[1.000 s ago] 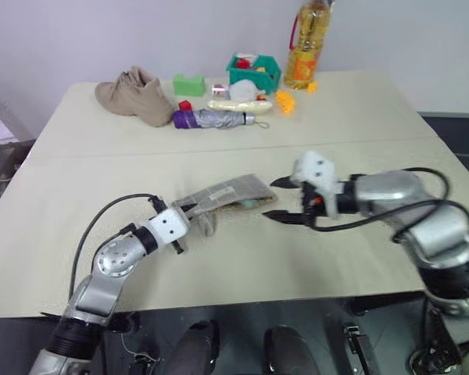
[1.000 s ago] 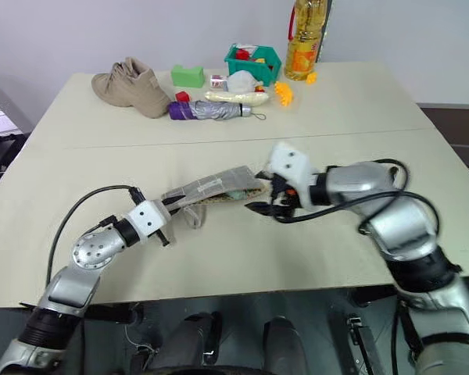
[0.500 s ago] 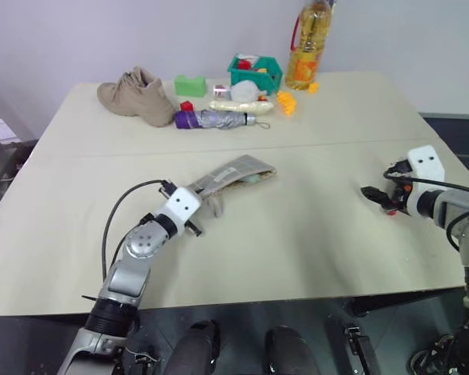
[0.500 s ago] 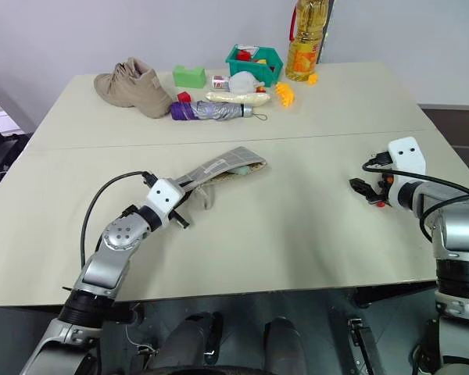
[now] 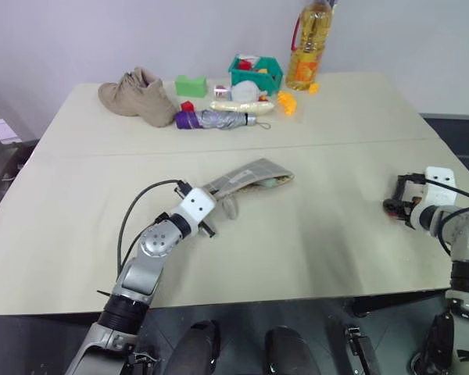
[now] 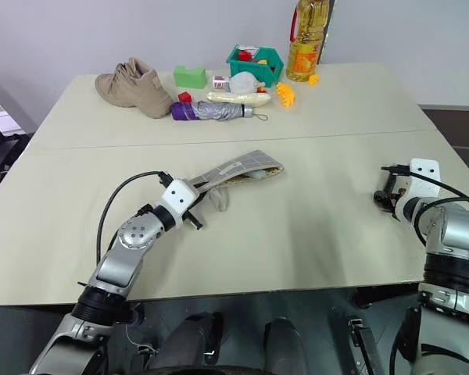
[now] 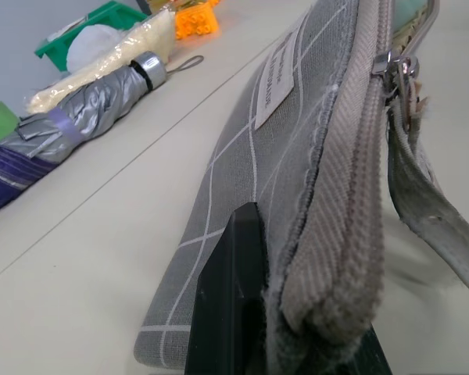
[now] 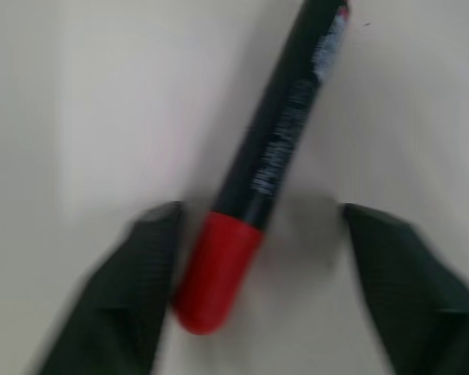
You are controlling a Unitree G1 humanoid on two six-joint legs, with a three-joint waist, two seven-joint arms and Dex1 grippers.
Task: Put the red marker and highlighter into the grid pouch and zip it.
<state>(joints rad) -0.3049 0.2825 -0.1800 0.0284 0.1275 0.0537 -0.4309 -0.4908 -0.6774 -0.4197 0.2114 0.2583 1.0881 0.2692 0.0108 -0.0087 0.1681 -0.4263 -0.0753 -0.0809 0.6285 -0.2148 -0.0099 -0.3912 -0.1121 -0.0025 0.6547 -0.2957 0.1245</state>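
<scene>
Near the table's right edge, my right gripper (image 8: 254, 301) stands open astride the red marker (image 8: 262, 172), which lies lengthwise between its fingers; my left gripper (image 7: 285, 328) pinches the grid pouch (image 5: 246, 176) mid-table.

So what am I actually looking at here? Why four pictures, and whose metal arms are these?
The arms belong to a humanoid robot. Two pictures come from cameras in its head, looking down over a beige table. The other two come from a small camera on each wrist, looking along that hand's black fingers.

The left hand is shut on one end of the grid pouch, a flat grey pencil case whose far end is open, with something pale green inside. The right hand has its fingers apart on either side of the red marker, which lies on the table, not yet gripped.

At the far side lie a cap, a folded umbrella, a green basket, a bottle of oil and small toys.
</scene>
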